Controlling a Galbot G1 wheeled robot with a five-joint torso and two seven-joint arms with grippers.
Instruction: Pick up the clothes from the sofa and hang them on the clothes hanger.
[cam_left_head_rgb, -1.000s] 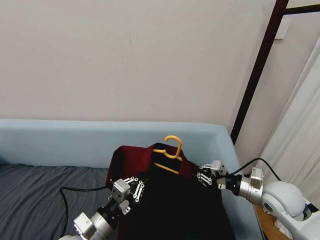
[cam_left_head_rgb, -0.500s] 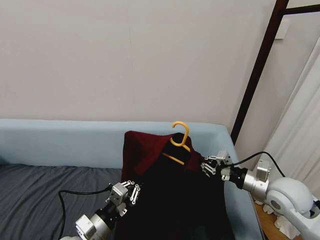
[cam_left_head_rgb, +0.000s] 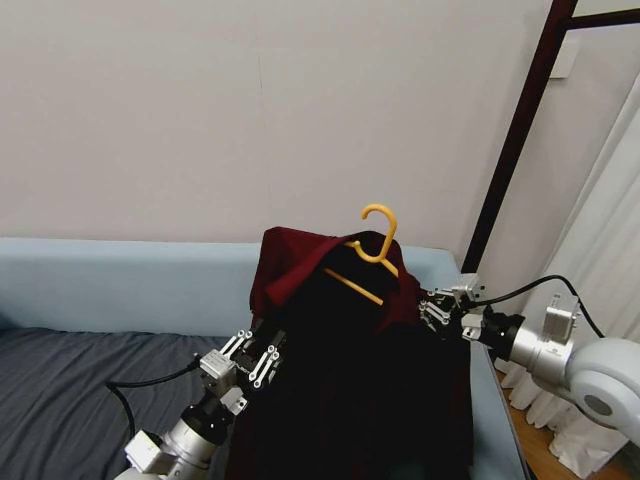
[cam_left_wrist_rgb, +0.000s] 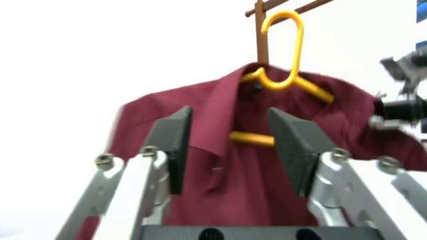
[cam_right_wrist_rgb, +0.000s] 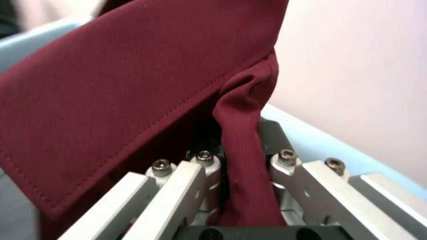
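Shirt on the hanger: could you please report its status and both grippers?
Right gripper shut on shirt shoulder, held above sofa. Left gripper open, beside shirt's other edge. Yellow hanger inside collar. Nothing blocking seen.

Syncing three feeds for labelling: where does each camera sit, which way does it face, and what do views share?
Head view: on the head, facing forward and down at the sofa and maroon shirt on a yellow hanger; left gripper and right gripper show.
Left wrist view: on the left wrist, facing the shirt past its open fingers.
Right wrist view: on the right wrist, fingers shut on a shirt fold.
Shared: the shirt, in all three.
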